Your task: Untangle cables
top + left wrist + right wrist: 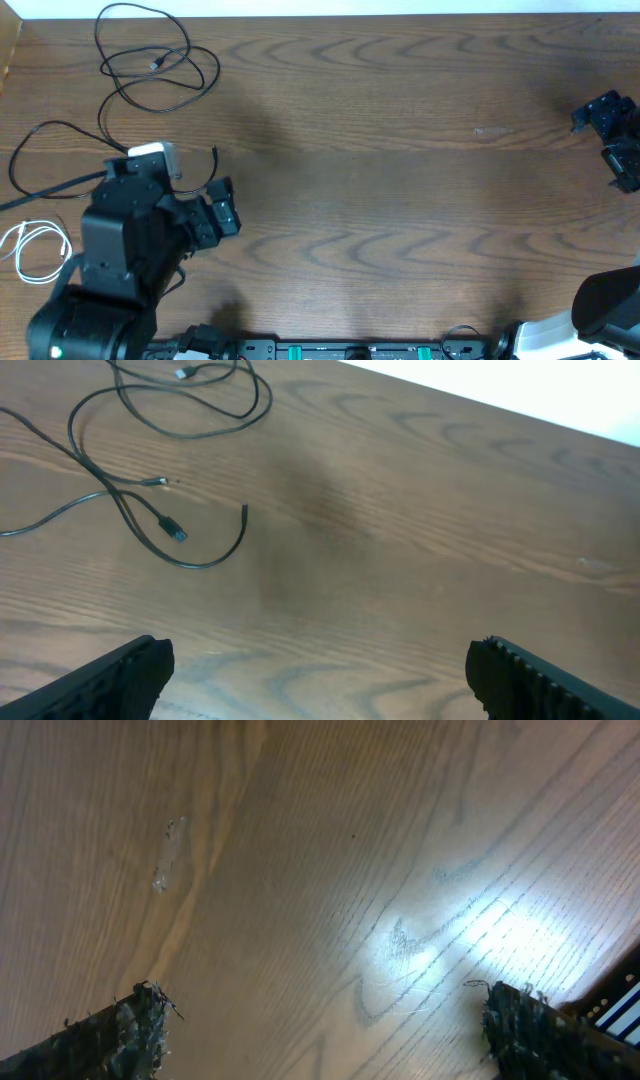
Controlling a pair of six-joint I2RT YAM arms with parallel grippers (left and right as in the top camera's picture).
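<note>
The left arm stands at the near left end of the table, and all the cables lie close around it. Beyond it, toward the far left corner, one black cable lies in loose overlapping loops with a small plug inside them. A second black cable arcs just beyond the arm and passes under it. In the left wrist view its strands cross near a dark plug, and one free end curls up beside that. The white cable lies looped beside the arm, at the table's left edge.

The left gripper hangs above bare wood just short of those crossed strands, fingers spread wide and holding nothing. The right gripper is well apart from the arm, at the far right. From its own camera its fingers are also spread over bare wood, near a pale scuff.
</note>
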